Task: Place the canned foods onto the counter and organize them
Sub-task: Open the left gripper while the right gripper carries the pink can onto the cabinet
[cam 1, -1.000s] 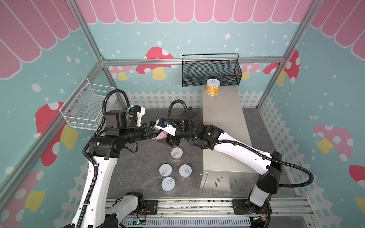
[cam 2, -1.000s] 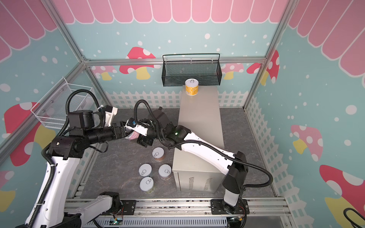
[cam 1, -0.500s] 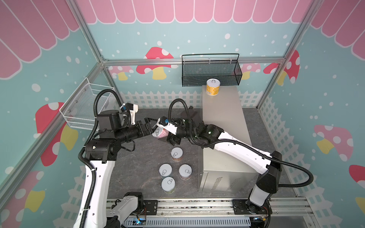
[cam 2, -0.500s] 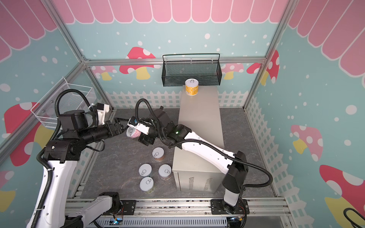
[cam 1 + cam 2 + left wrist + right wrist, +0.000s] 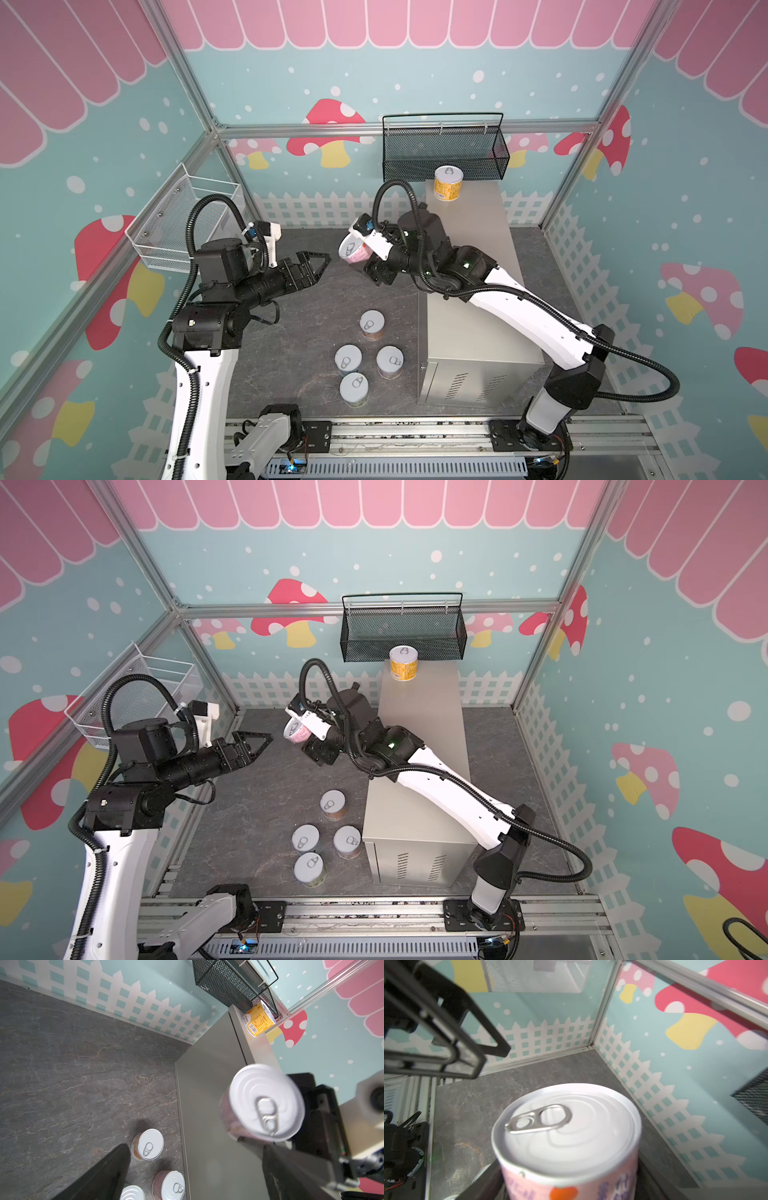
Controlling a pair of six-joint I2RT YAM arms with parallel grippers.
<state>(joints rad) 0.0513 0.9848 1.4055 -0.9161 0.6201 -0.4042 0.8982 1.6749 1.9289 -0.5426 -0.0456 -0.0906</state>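
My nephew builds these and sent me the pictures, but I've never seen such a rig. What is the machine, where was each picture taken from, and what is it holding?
It is two robot arms mounted on a rail, each ending in a two-fingered gripper. Two pictures look down from overhead and are nearly identical; the other two come from small cameras on the arms' wrists. The right gripper is shut on a pink can, tilted in the air. The left gripper faces it, open and empty. Four other cans stand on the dark floor beside a grey metal cabinet; a yellow can stands on its top, in front of a black mesh basket.
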